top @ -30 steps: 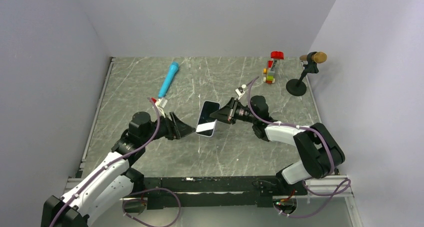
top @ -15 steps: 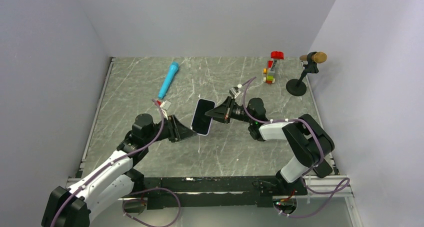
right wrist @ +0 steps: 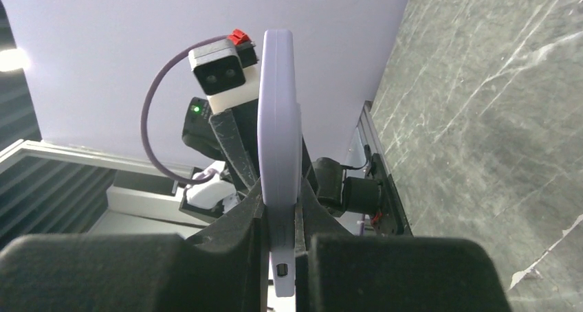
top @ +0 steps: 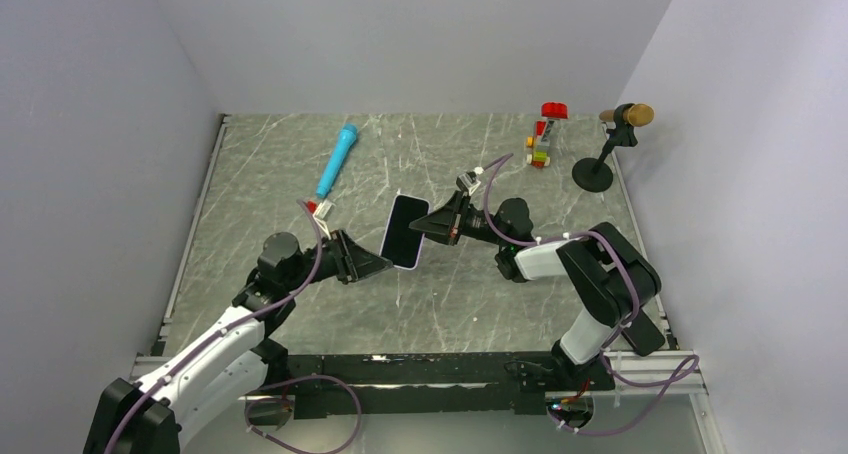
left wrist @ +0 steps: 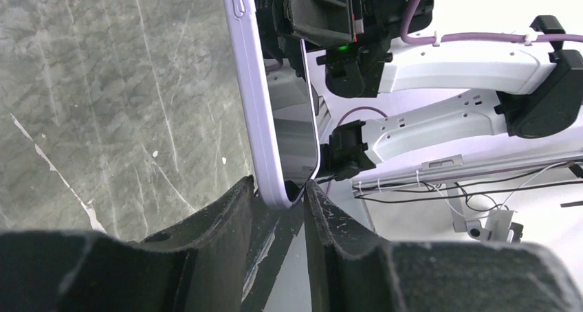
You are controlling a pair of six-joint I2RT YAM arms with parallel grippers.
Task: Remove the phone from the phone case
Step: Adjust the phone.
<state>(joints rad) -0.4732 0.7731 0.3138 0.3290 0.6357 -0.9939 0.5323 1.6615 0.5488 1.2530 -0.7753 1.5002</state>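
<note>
The phone in its pale lilac phone case [top: 404,231] is held up off the table between both grippers, black screen facing the camera. My left gripper [top: 383,262] is part open around its lower left corner. My right gripper [top: 423,225] is shut on its right edge. In the left wrist view the case [left wrist: 256,99] runs upward from my gripper [left wrist: 280,188], and the phone's glossy face [left wrist: 294,130] bows away from the shell near that corner. In the right wrist view the case [right wrist: 278,133] stands edge-on, clamped in my gripper [right wrist: 280,205].
A blue cylinder [top: 337,161] lies at the back left of the marble table [top: 300,189]. A small brick stack with a red top [top: 545,134] and a microphone on a black stand [top: 610,142] are at the back right. Walls enclose three sides.
My right gripper and the cased phone have shifted a little to the left. The phone now stands more upright. My left gripper has closed partway; my right grip is unchanged.
</note>
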